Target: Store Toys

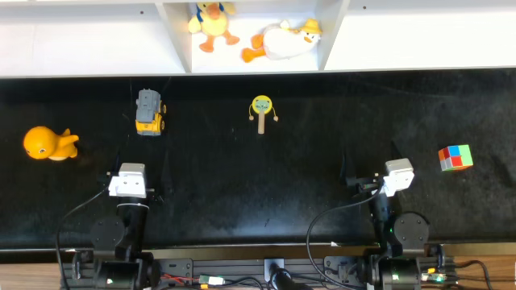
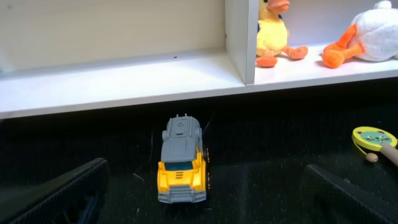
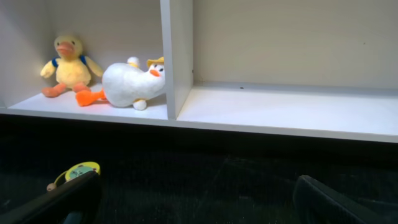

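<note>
A yellow and grey toy truck (image 1: 149,112) (image 2: 182,163) stands on the black table, just ahead of my left gripper (image 1: 130,171) (image 2: 205,208), which is open and empty. A green rattle drum on a wooden stick (image 1: 261,111) (image 2: 375,142) (image 3: 74,175) lies mid-table. An orange plush duck (image 1: 50,144) sits at the far left and a colour cube (image 1: 455,158) at the far right. My right gripper (image 1: 372,171) (image 3: 199,208) is open and empty, facing the shelf. A yellow plush duck (image 1: 211,22) (image 3: 66,67) and a white plush duck (image 1: 282,40) (image 3: 130,84) rest in the shelf's middle compartment.
The white shelf (image 1: 89,48) runs along the table's far edge, split by upright dividers (image 3: 177,59). Its left compartment (image 2: 118,74) and right compartment (image 3: 292,109) hold nothing. Open black table lies between the toys.
</note>
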{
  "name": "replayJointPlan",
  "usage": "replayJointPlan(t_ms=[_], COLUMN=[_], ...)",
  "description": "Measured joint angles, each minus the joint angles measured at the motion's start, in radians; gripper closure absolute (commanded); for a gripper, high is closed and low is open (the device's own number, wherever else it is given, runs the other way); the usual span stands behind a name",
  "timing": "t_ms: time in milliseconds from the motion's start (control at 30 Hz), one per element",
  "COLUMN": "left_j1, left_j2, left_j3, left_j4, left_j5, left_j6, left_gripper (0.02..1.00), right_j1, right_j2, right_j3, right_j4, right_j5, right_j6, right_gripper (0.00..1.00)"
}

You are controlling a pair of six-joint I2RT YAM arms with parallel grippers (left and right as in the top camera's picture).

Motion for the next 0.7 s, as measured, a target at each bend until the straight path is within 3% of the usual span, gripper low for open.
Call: replayJointPlan(t_ms=[500, 700], left_j1=[0.000, 0.000], left_j2=[0.034, 0.080], left_j3=[0.002, 0.061], left_j4=[-0.012, -0.147], left_j5=[-0.001, -0.007], left_j6=[0.000, 0.000], left_gripper=[0.020, 0.023], right_j1=[0.000, 0.000], right_j2=[0.000, 0.000], right_j3=[0.000, 0.000], right_j4=[0.001, 0.000], right_j5=[0.000, 0.000], right_j6=[0.000, 0.000], right_gripper=[0.005, 0.007])
